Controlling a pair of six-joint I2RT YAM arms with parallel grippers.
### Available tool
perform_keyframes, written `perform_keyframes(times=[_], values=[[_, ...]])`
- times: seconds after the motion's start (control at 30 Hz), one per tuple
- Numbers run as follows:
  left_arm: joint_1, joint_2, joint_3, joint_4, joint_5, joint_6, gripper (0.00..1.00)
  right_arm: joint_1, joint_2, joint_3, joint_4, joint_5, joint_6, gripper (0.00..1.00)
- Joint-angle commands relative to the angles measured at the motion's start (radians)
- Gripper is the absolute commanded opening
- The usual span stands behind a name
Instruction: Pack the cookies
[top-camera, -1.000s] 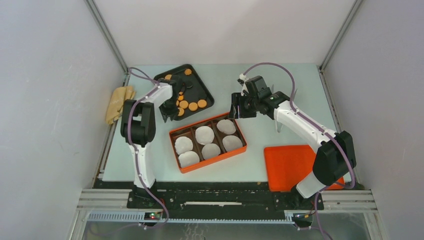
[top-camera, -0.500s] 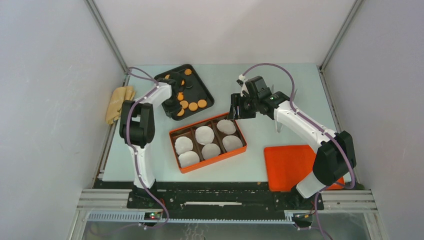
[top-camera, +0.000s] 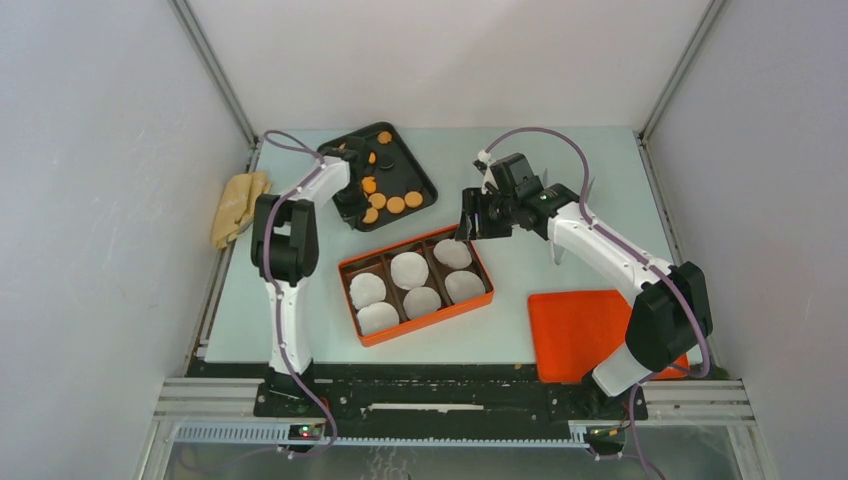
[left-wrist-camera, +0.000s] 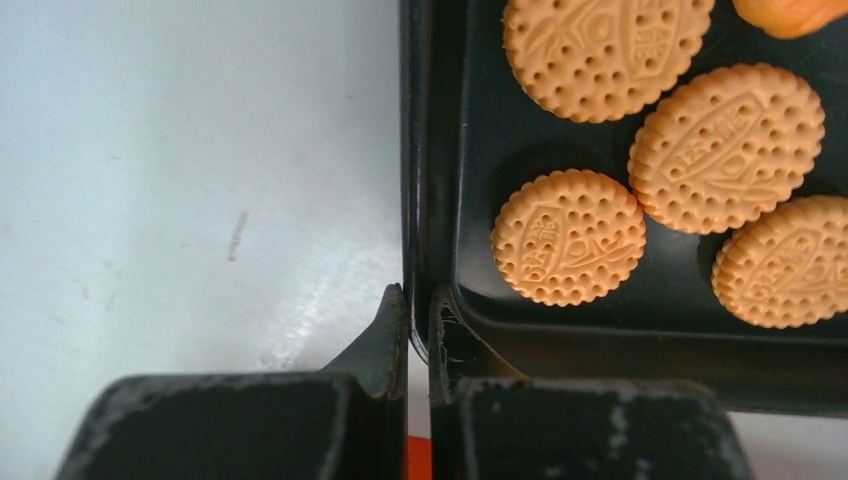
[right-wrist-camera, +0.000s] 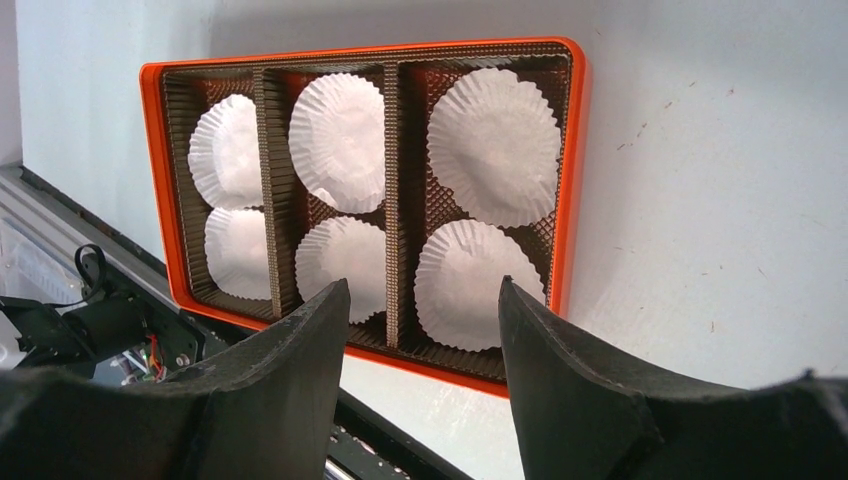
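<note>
Left gripper (left-wrist-camera: 418, 310) clamped shut on black tray (left-wrist-camera: 560, 340) near-left rim. Cookies (left-wrist-camera: 568, 237) inside tray, just right of jaws. Right gripper (right-wrist-camera: 422, 285) wide open, empty, hovers over orange box (right-wrist-camera: 570, 180) far edge.

- The place is a robotics lab cell: a pale work table (top-camera: 560, 160) is boxed in by plain white panels (top-camera: 100, 200) on the left, right and far sides.
- Aluminium struts (top-camera: 212, 75) run up the far corners, and an aluminium frame rail (top-camera: 700, 400) lies along the near edge, with a slotted cable duct (top-camera: 450, 435) just in front of it.
- Two white-and-black robot arms, the left arm (top-camera: 285, 300) and the right arm (top-camera: 600, 245), are mounted side by side at that near edge.
- Purple cables (top-camera: 545, 128) loop along both arms.
- Small indicator lights (top-camera: 300, 432) glow on the electronics below the left base.
- In the right wrist view, loose wiring (right-wrist-camera: 100, 330) shows under the table edge.
</note>
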Motion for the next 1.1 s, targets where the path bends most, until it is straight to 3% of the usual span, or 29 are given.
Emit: perform_keyframes(times=[0.0,0.1,0.53,0.8,0.97,1.07], values=[[-0.101,0.049,0.141,0.024,0.097,0.056,0.00,-0.008,-0.032,-0.006,0.011,0.017,-0.017,0.65],[-0.157,0.117,0.235,0.022,0.213,0.062,0.00,-0.013,-0.029,-0.012,0.013,0.024,-0.010,0.65],[-0.315,0.243,0.451,0.052,0.363,0.045,0.00,-0.115,-0.075,-0.101,0.056,0.069,0.047,0.65],[-0.381,0.209,0.385,0.091,0.391,0.056,0.01,-0.170,-0.084,-0.120,0.077,0.065,0.070,0.65],[-0.374,0.141,0.325,0.107,0.287,0.058,0.25,-0.168,-0.079,-0.121,0.069,0.059,0.058,0.65],[-0.370,0.051,0.305,0.106,0.151,0.075,0.38,-0.149,-0.092,-0.135,0.068,0.077,0.051,0.65]])
